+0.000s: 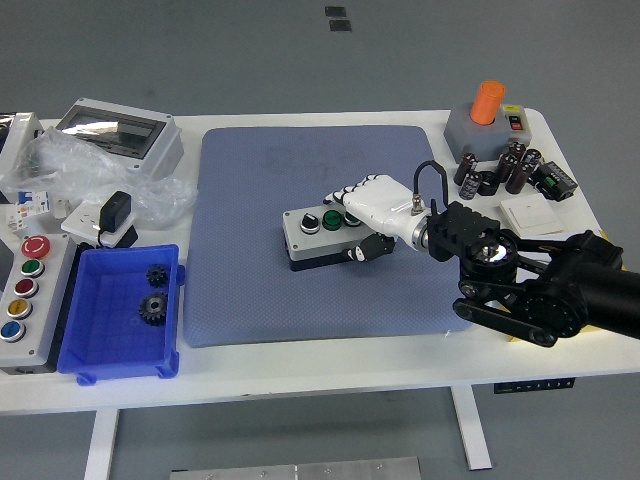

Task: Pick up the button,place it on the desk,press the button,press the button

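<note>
A grey button box (318, 236) with a black knob and two green buttons lies near the middle of the blue mat (310, 190). My right hand (365, 215), white with a black arm behind it, wraps the box's right end: its fingers (345, 194) lie over the top and its thumb (362, 251) presses the front side. The box looks slightly tilted in the grasp. My left arm is out of view.
A blue bin (120, 315) with two gears sits front left. A long button panel (25, 285) lies at the left edge. Plastic wrap and a grey enclosure (120, 135) are at the back left. An orange-capped switch (485, 120), capacitors (500, 170) and a white plate (530, 215) stand at the right.
</note>
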Action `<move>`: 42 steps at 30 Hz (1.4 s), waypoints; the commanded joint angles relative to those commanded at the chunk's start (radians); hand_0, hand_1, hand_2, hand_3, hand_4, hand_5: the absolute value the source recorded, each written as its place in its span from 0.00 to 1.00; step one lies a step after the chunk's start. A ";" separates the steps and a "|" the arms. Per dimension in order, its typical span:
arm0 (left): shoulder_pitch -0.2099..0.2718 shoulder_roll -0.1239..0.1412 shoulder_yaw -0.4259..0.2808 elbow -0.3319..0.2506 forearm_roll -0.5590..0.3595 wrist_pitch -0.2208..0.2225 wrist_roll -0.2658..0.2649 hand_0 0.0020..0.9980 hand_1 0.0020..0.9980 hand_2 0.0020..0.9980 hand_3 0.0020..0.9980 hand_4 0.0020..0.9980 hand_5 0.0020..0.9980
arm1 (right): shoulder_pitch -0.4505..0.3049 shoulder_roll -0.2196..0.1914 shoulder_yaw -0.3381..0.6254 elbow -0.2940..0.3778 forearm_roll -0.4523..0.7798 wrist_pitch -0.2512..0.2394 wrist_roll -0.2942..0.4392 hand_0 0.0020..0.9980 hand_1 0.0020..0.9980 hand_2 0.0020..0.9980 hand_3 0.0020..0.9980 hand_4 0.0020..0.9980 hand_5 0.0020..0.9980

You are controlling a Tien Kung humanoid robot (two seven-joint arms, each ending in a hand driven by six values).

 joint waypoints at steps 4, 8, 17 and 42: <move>0.000 0.000 -0.003 0.000 0.002 -0.006 0.001 0.64 0.65 0.55 0.62 0.58 0.23 | 0.000 -0.001 0.002 -0.001 0.002 0.006 -0.002 0.83 0.78 0.87 1.00 0.82 0.05; 0.001 0.000 -0.005 0.000 0.003 -0.013 0.002 0.64 0.65 0.55 0.62 0.58 0.23 | 0.001 0.000 0.002 -0.003 0.006 0.010 -0.003 0.83 0.78 0.87 1.00 0.82 0.05; 0.004 -0.001 -0.010 0.000 0.004 -0.017 -0.001 0.65 0.65 0.54 0.62 0.58 0.22 | 0.005 -0.013 0.000 0.004 0.027 0.020 -0.006 0.84 0.78 0.88 1.00 0.88 0.12; 0.014 -0.001 -0.003 0.000 -0.006 -0.014 -0.006 0.65 0.66 0.53 0.61 0.57 0.20 | 0.016 -0.111 -0.011 0.117 0.178 0.022 -0.013 0.84 0.79 0.90 1.00 0.89 0.13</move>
